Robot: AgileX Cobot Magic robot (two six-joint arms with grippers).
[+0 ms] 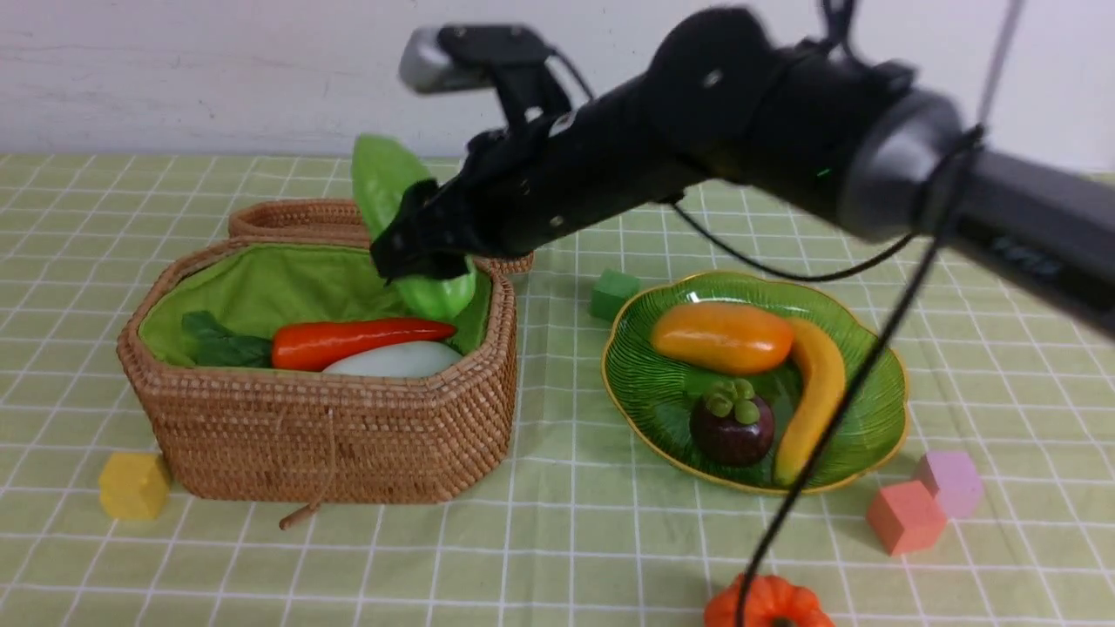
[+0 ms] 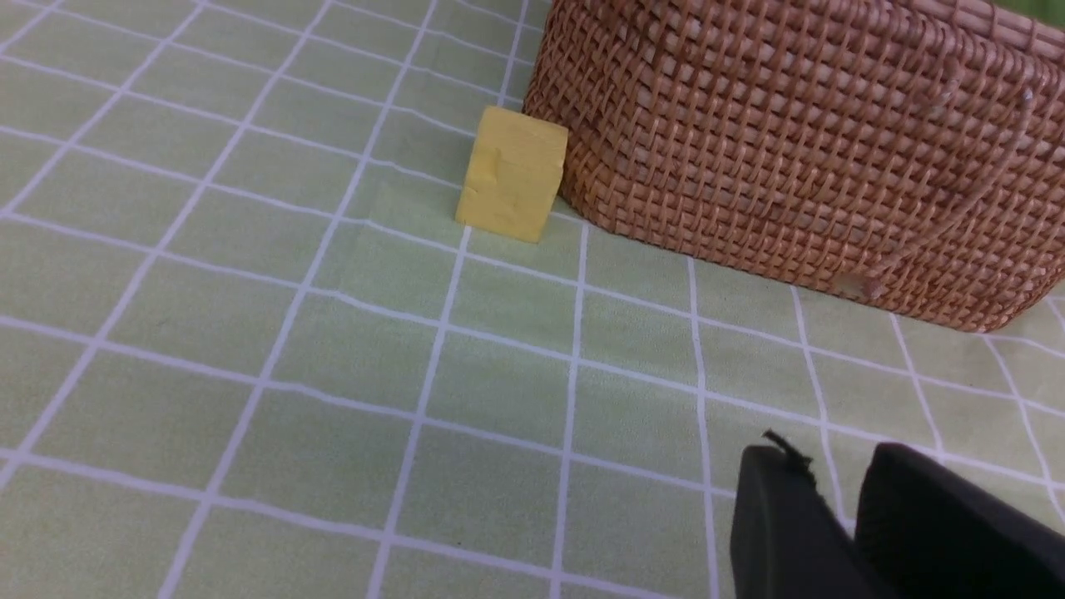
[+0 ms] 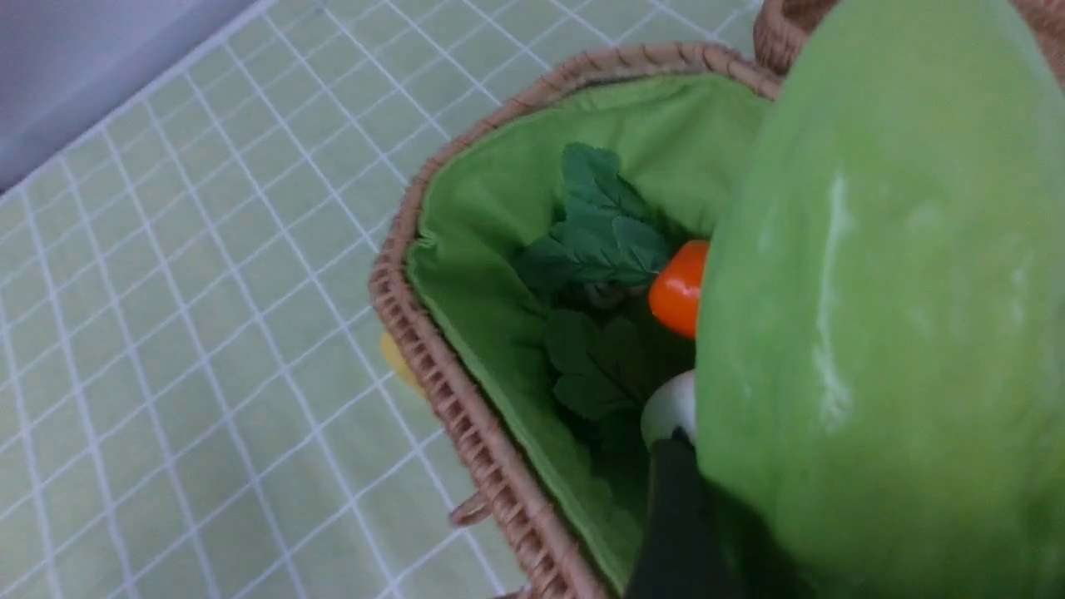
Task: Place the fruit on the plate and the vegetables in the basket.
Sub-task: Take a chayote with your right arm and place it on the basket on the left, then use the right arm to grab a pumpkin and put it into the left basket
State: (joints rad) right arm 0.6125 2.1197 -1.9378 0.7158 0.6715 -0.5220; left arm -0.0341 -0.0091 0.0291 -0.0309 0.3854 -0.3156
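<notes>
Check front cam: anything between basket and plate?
One green foam cube, toward the far side, between the basket and the plate. Otherwise bare checked cloth, in the front view.

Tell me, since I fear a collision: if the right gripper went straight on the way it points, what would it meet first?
Probably the basket's green lining near the carrot, with the held gourd arriving first; depth is unclear.
</notes>
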